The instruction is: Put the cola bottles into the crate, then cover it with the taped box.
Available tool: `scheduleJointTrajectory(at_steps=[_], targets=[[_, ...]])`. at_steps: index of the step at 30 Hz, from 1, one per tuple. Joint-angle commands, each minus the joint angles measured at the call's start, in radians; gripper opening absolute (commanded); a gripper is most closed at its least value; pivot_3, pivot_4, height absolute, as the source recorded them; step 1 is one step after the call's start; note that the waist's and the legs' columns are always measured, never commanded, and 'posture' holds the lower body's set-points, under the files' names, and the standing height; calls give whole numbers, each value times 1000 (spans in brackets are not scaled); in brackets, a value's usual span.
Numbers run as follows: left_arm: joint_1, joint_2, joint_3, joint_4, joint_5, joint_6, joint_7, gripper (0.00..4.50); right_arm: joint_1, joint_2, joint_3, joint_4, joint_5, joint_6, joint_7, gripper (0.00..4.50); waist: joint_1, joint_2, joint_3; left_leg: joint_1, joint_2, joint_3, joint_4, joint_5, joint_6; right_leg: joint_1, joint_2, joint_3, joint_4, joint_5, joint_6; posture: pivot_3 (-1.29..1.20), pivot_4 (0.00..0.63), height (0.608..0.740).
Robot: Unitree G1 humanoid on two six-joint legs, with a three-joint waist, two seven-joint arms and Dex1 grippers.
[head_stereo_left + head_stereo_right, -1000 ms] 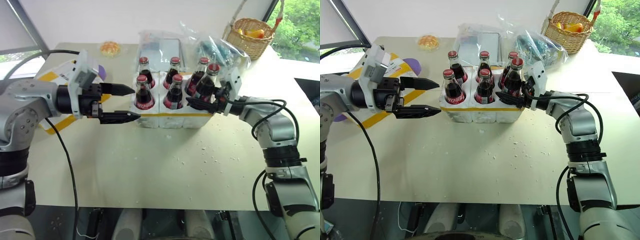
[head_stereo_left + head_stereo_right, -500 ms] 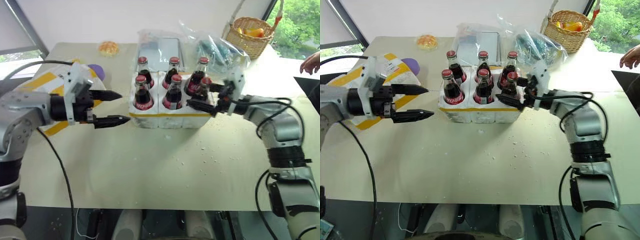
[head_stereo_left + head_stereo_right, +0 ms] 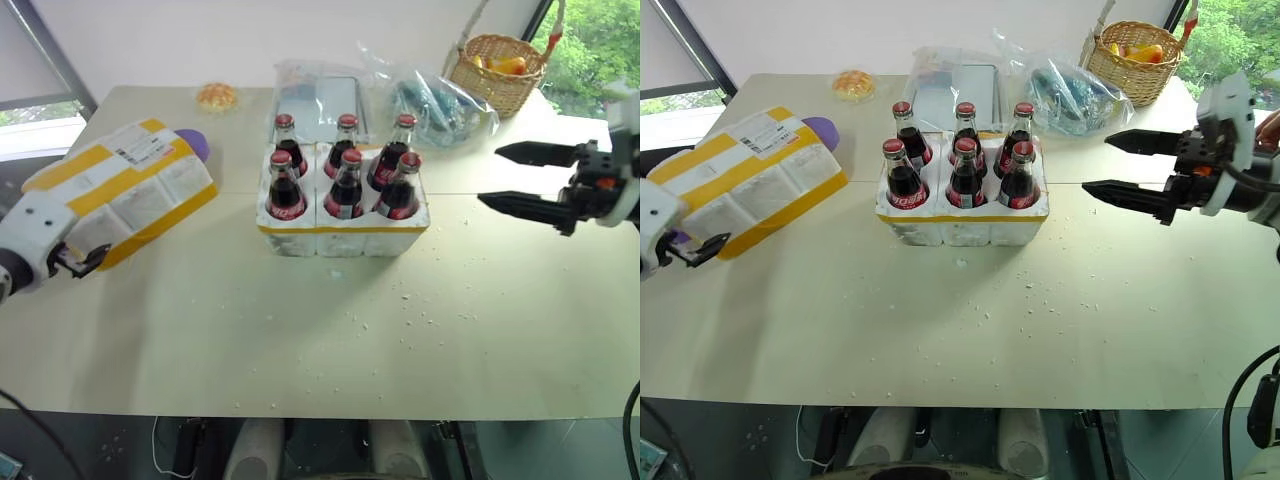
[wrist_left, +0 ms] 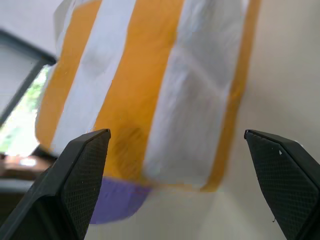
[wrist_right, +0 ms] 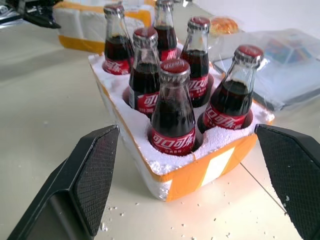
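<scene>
I'm seeing all six cola bottles [image 3: 346, 186] sitting upright in the crate [image 3: 345, 236] mid-table — plastic bags [image 3: 430, 100] and a basket [image 3: 497, 72] crowding behind it. The taped box [image 3: 120, 190] is lying tilted to its left, long side slanting away. Right gripper [image 3: 1125, 167] and left gripper [image 4: 175, 185] are both hanging wide, empty — left arm mostly cut off.

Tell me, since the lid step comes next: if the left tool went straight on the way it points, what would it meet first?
Probably the taped box: it lies dead ahead between the open left tool's fingers, though depth is unclear.
</scene>
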Motion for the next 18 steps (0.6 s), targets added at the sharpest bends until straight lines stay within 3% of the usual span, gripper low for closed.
scheduleJointTrajectory(at_steps=[1,10,18], targets=[[30,29,-21,85,132,-132,81,4500,-39,-3,-41,-63,54,21,-33,4426,1,0,0,-1,0,1,0,0,0,-1,0,0,0,0,0,0,150,737],[11,38,-92,343,273,-346,177,4500,-21,-18,-63,-91,87,36,-48,4426,5,0,0,-2,1,4,0,0,0,-4,0,1,0,2,0,0,150,737],[-335,-8,-317,754,435,-565,408,4500,-21,-10,-61,-98,101,37,-63,4426,5,-1,-1,-2,2,6,0,0,0,-5,1,2,0,6,6,0,150,737]])
